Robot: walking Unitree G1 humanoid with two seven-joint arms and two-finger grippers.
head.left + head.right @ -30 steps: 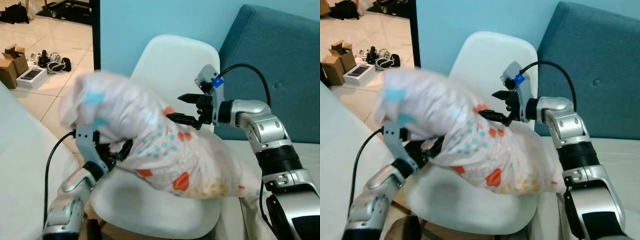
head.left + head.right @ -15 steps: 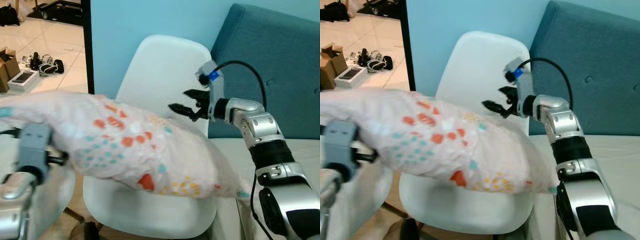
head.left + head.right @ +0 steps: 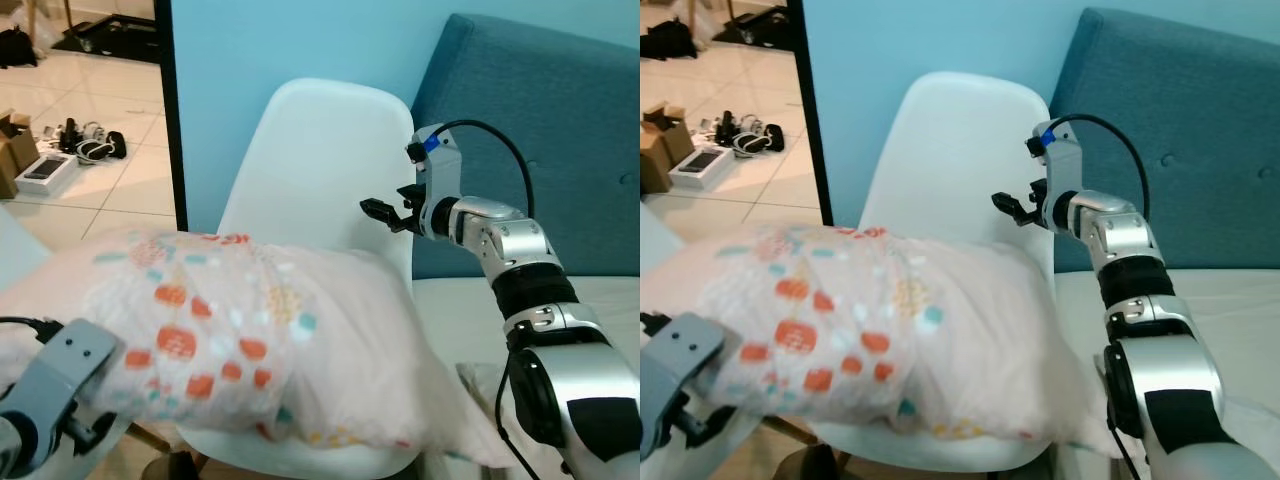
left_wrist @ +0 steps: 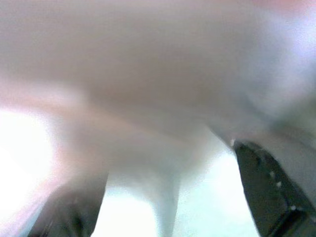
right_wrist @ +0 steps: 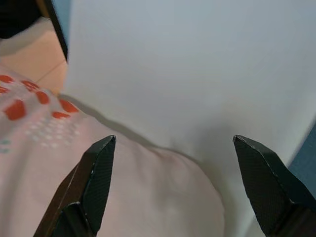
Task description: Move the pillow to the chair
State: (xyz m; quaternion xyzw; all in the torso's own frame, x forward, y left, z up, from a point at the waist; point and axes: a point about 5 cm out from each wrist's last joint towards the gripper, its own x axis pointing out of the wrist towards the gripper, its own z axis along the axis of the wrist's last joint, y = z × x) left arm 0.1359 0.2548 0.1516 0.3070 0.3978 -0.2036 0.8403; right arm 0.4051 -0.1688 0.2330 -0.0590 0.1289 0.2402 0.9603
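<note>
Sofa backrest (image 3: 560, 130), teal and padded, fills the right side behind everything, with a pale blue wall (image 3: 290, 50) beside it. Next in size comes the white moulded chair (image 3: 310, 170), its curved back upright against that wall. The pillow (image 3: 240, 340), white with orange and teal spots, lies across the chair's seat and spills over its left edge toward the robot. The right arm reaches forward above the pillow's far end, and the right hand (image 3: 1018, 209) hangs just in front of the chair back with its fingers spread and nothing between them. The left hand (image 4: 173, 197) sits low at the pillow's near left end; its two dark fingers are spread open and don't pinch it. On the tiled floor (image 3: 90, 190) beyond the doorway lie small boxes (image 3: 40, 170) and clutter.
</note>
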